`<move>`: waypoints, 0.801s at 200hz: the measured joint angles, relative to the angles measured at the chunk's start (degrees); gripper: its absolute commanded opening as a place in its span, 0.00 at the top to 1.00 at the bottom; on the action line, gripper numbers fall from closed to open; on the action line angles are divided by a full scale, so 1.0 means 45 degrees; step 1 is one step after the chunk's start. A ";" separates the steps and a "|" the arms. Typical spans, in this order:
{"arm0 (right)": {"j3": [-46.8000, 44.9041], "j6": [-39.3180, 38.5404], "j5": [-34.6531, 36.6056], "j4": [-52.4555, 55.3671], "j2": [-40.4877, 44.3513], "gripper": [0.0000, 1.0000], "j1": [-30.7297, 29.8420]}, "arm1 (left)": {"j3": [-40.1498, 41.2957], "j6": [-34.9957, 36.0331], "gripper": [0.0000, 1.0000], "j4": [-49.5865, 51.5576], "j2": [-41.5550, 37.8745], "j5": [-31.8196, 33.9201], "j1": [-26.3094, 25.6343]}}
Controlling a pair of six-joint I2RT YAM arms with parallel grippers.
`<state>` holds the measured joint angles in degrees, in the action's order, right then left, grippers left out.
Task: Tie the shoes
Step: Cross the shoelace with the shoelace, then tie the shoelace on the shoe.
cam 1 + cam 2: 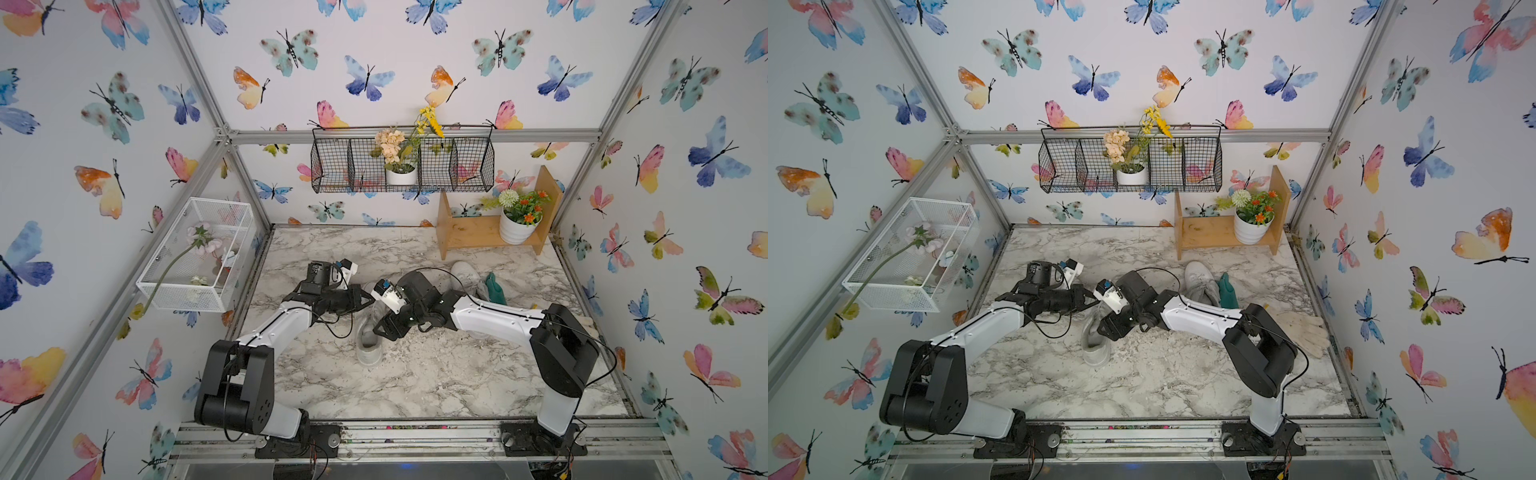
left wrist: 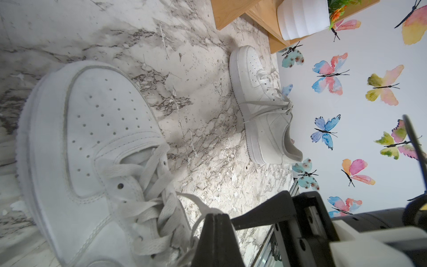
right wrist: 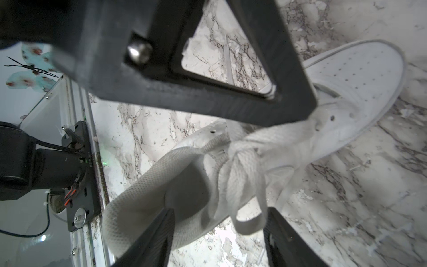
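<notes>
A: Quick one. Where are the shoes?
B: Near shoe (image 1: 368, 338) is mid-bench (image 1: 415, 386), upright on its sole, toe toward the back wall, right between the two arms. Far shoe (image 1: 463, 274) sits toward the back, just beside a teal glove (image 1: 494, 289). In the left wrist view it looks to carry a bow already.
A: Tools?
B: Left tool (image 2: 217, 222) is pressed together, pinching a strand of lace (image 2: 194, 200) that runs fairly taut off the near shoe's lacing. Right tool (image 3: 219, 209) is spread wide, holding nothing.
A: What's in its gap?
B: A loop (image 3: 249, 222) hanging off the knot (image 3: 242, 150) at the top of the tongue. It dangles there, touching neither finger as far as I can tell. One finger is in front of the heel opening, the other off the shoe's side over bare bench.
A: Step?
B: My read is cinching the bow on the near shoe. Right needs a grip on that loop.
A: How to do it well?
B: Close on the loop near the knot, both layers flat between the pads. Don't grab a free end, since pulling one would likely undo it. Then draw the two tools apart sideways and low, evenly. Left is above the lacing, so an upward pull could tip or drag the shoe. Stop once the knot seats.
A: Progress?
B: Far shoe looks done. This one is close, though the knot looks loose.
</notes>
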<state>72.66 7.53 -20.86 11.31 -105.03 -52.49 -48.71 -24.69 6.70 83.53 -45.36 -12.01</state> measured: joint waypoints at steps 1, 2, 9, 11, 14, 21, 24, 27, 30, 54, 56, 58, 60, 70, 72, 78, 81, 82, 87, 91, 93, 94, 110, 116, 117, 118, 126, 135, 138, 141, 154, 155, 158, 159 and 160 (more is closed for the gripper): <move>0.0005 0.0000 0.0010 0.0005 0.0000 0.35 0.0000 | 0.0000 0.0000 1.00 0.0000 0.0000 0.0000 0.0000; 0.0010 0.0000 0.0019 0.0019 0.0000 0.35 0.0000 | 0.0000 0.0000 1.00 -0.0005 0.0000 0.0000 0.0000; 0.0034 0.0015 0.0078 0.0049 -0.0019 0.37 0.0000 | 0.0000 0.0000 1.00 -0.0010 0.0000 0.0000 0.0000; 0.0039 -0.0015 0.0097 0.0049 -0.0019 0.38 0.0000 | 0.0000 0.0000 1.00 -0.0010 0.0000 0.0000 0.0000; 0.0049 0.0000 0.0131 0.0058 -0.0029 0.39 0.0005 | 0.0000 0.0000 1.00 -0.0005 0.0000 0.0000 0.0000; 0.0058 0.0000 0.0189 0.0063 -0.0039 0.41 0.0005 | 0.0000 0.0000 1.00 -0.0005 0.0000 0.0000 0.0000; 0.0068 0.0015 0.0209 0.0063 -0.0044 0.42 0.0005 | 0.0000 0.0000 1.00 0.0000 0.0000 0.0000 0.0000; 0.0078 0.0010 0.0238 0.0078 -0.0044 0.43 0.0005 | 0.0000 0.0000 1.00 -0.0005 0.0000 0.0000 0.0000; 0.0083 0.0015 0.0262 0.0078 -0.0049 0.44 0.0005 | 0.0000 0.0000 1.00 -0.0005 0.0000 0.0000 0.0000; 0.0311 0.0015 0.0393 0.0107 -0.0126 0.62 0.0005 | 0.0000 0.0005 1.00 0.0010 0.0000 0.0005 0.0000; 0.0335 0.0044 0.0403 0.0107 -0.0141 0.63 0.0005 | 0.0000 0.0005 1.00 0.0010 0.0000 0.0005 0.0000; 0.0369 -0.0005 0.0418 0.0117 -0.0141 0.64 0.0005 | 0.0000 0.0005 1.00 0.0015 0.0000 0.0005 0.0000; 0.0403 0.0005 0.0432 0.0126 -0.0151 0.66 0.0005 | 0.0000 0.0010 1.00 0.0019 0.0000 0.0005 0.0000; 0.0549 0.0005 0.0539 0.0175 -0.0165 0.74 0.0005 | 0.0000 0.0024 1.00 0.0078 0.0000 0.0015 0.0000; 0.0578 -0.0049 0.0573 0.0189 -0.0165 0.76 0.0005 | 0.0000 0.0034 1.00 0.0097 -0.0010 0.0019 0.0000; 0.0656 -0.0083 0.0661 0.0262 -0.0165 0.81 0.0005 | 0.0000 0.0053 1.00 0.0175 -0.0024 0.0044 0.0000; 0.0685 -0.0058 0.0690 0.0282 -0.0165 0.84 0.0005 | 0.0000 0.0063 1.00 0.0199 -0.0034 0.0063 0.0000; 0.0695 -0.0034 0.0709 0.0291 -0.0165 0.84 0.0005 | 0.0000 0.0068 1.00 0.0219 -0.0039 0.0078 0.0000; 0.0748 -0.0121 0.0806 0.0350 -0.0160 0.89 0.0005 | 0.0000 0.0097 1.00 0.0287 -0.0068 0.0126 0.0000; 0.0777 -0.0155 0.0903 0.0408 -0.0155 0.92 0.0005 | 0.0000 0.0112 1.00 0.0321 -0.0092 0.0165 0.0000; 0.0792 -0.0209 0.0947 0.0432 -0.0155 0.93 0.0005 | 0.0000 0.0121 1.00 0.0340 -0.0112 0.0180 0.0000; 0.0801 -0.0165 0.0967 0.0457 -0.0155 0.94 0.0005 | 0.0000 0.0131 1.00 0.0369 -0.0126 0.0209 0.0000; 0.0821 -0.0262 0.1292 0.0787 -0.0083 0.98 0.0015 | 0.0000 0.0209 1.00 0.0651 -0.0398 0.0461 0.0039; 0.0821 -0.0330 0.1375 0.0928 -0.0039 0.98 0.0049 | 0.0000 0.0248 1.00 0.0782 -0.0539 0.0554 0.0102; 0.0821 -0.0359 0.1399 0.0952 -0.0029 0.98 0.0058 | 0.0000 0.0253 1.00 0.0797 -0.0563 0.0573 0.0107; 0.0821 -0.0355 0.1409 0.0981 -0.0019 0.98 0.0063 | 0.0005 0.0262 1.00 0.0821 -0.0588 0.0593 0.0112; 0.0821 -0.0393 0.1520 0.1127 0.0063 0.98 0.0102 | 0.0019 0.0306 1.00 0.0947 -0.0777 0.0714 0.0180; 0.0816 -0.0447 0.1593 0.1321 0.0194 0.98 0.0165 | 0.0049 0.0340 1.00 0.1069 -0.0991 0.0850 0.0277; 0.0811 -0.0461 0.1608 0.1394 0.0257 0.98 0.0199 | 0.0068 0.0355 1.00 0.1103 -0.1088 0.0899 0.0335; 0.0801 -0.0481 0.1613 0.1428 0.0311 0.98 0.0223 | 0.0092 0.0384 1.00 0.1146 -0.1166 0.0947 0.0389; 0.0719 -0.0505 0.1617 0.1564 0.0612 0.98 0.0393 | 0.0253 0.0500 1.00 0.1350 -0.1530 0.1088 0.0704; 0.0709 -0.0500 0.1622 0.1569 0.0646 0.98 0.0413 | 0.0277 0.0510 1.00 0.1379 -0.1564 0.1098 0.0748; 0.0690 -0.0505 0.1622 0.1588 0.0699 0.98 0.0447 | 0.0325 0.0534 1.00 0.1433 -0.1637 0.1141 0.0806; 0.0685 -0.0510 0.1622 0.1588 0.0729 0.98 0.0466 | 0.0345 0.0544 1.00 0.1452 -0.1671 0.1166 0.0850; 0.0680 -0.0510 0.1622 0.1593 0.0743 0.98 0.0476 | 0.0379 0.0544 1.00 0.1467 -0.1705 0.1171 0.0894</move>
<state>75.72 5.23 -13.56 18.48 -101.69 -50.35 -47.00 -22.24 13.30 75.85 -40.10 -7.99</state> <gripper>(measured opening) 0.044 0.052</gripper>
